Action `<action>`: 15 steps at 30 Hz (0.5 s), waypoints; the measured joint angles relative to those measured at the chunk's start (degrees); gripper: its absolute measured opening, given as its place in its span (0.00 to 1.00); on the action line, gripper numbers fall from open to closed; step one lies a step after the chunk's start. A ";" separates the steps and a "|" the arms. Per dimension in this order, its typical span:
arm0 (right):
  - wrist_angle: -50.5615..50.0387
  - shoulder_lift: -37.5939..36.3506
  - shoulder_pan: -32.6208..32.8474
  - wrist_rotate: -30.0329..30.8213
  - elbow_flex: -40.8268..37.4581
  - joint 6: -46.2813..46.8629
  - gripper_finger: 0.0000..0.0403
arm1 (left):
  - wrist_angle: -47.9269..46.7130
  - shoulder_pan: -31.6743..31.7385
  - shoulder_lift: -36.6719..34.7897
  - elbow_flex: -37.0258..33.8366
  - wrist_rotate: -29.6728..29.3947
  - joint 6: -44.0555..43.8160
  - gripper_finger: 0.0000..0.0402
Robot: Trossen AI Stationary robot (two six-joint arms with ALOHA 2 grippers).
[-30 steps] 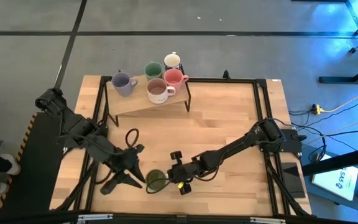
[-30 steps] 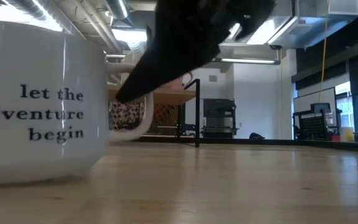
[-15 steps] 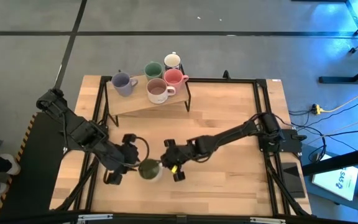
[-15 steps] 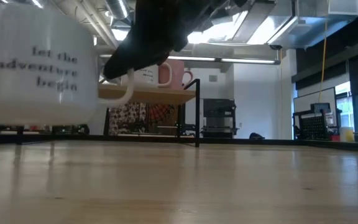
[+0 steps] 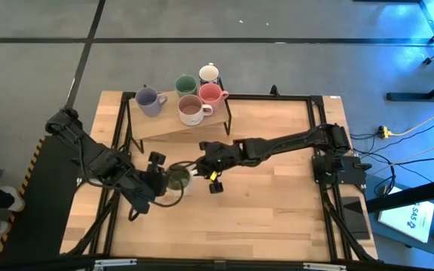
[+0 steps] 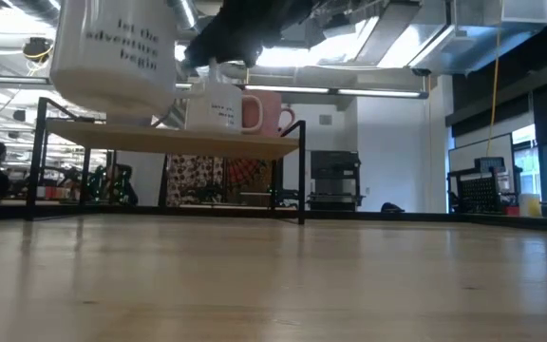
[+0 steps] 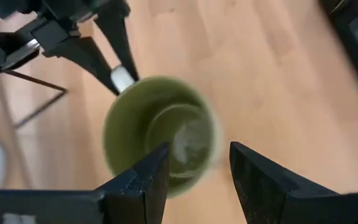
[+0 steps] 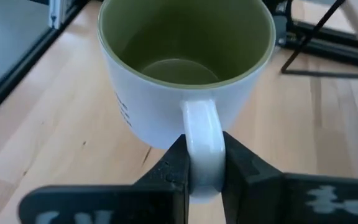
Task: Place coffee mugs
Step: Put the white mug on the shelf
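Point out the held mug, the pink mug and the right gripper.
held mug (image 8: 166,62), right wrist view, green inside.
pink mug (image 5: 211,92), high view, rim.
right gripper (image 8: 202,163), right wrist view, between fingertips at handle.

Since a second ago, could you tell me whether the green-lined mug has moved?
Yes. The green-lined mug, gripped at its handle by the right gripper, has risen off the table and travelled toward the wooden shelf.

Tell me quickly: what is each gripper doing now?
Left gripper: open, over the green mug, not holding it.
Right gripper: shut on the mug's handle.
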 joint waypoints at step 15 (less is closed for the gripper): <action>-0.53 -3.40 -0.37 0.03 0.00 -4.10 0.09 | -1.56 6.89 4.73 0.00 4.35 8.20 0.40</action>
